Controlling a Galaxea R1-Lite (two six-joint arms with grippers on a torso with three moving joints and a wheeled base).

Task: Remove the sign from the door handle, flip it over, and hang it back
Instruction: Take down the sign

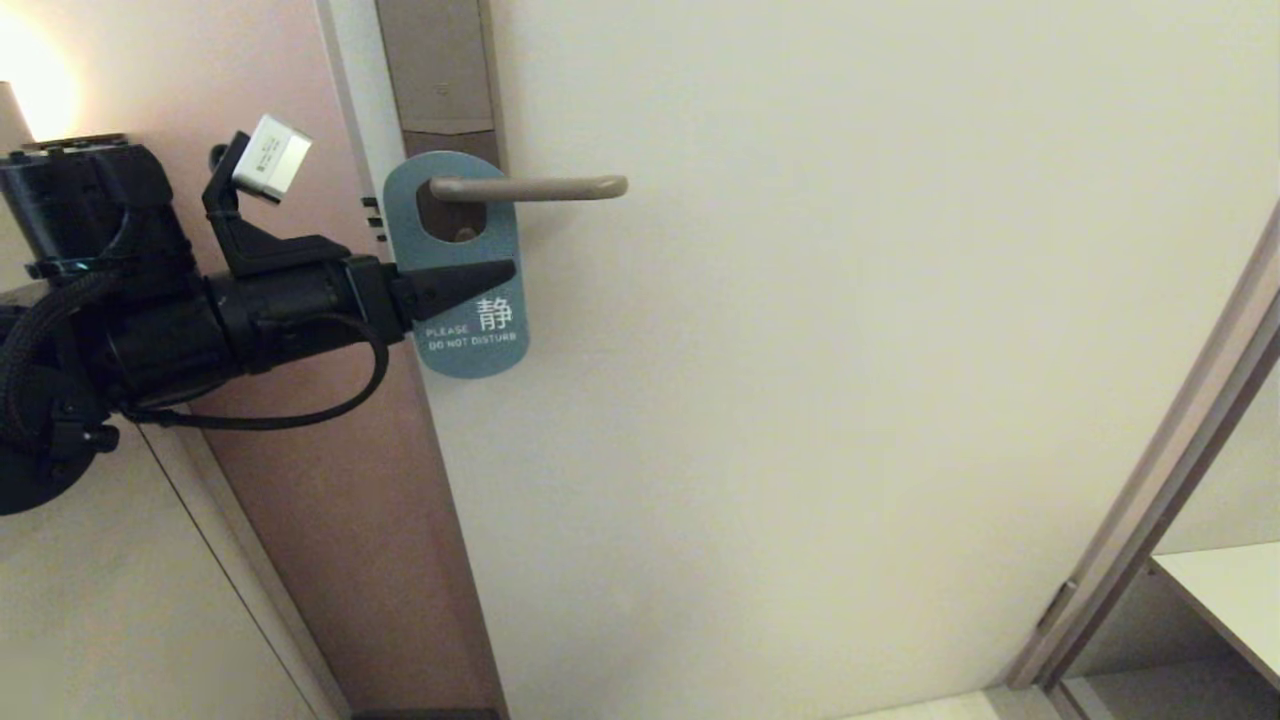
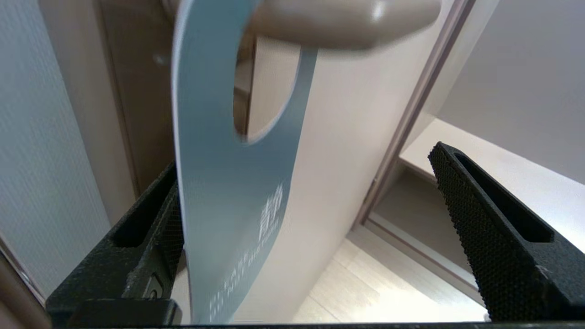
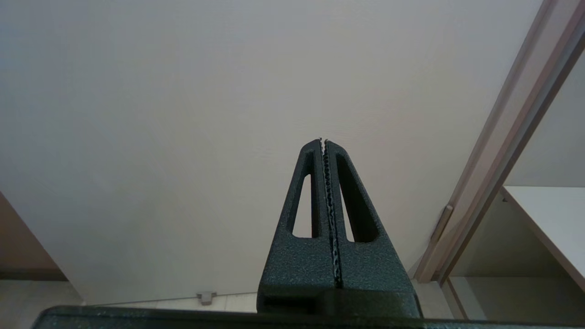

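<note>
The sign point(image 1: 470, 330) hangs on the door handle point(image 1: 540, 187) by its oval hole, blue face out, with white "PLEASE DO NOT DISTURB". My left gripper point(image 1: 505, 272) reaches in from the left at the sign's middle, one finger across its front. In the left wrist view the gripper point(image 2: 306, 160) is open wide. The sign point(image 2: 219, 183) stands between the jaws, close against one finger point(image 2: 155, 214) and far from the other, under the handle point(image 2: 338, 23). My right gripper point(image 3: 322, 140) is shut and empty, facing the bare door; it is out of the head view.
The handle sits on a tall brown-grey backplate point(image 1: 440, 70) at the cream door's point(image 1: 850, 350) left edge. A brown wall panel point(image 1: 330, 450) lies behind my left arm. A door frame point(image 1: 1150, 480) and a white shelf point(image 1: 1230, 590) are at lower right.
</note>
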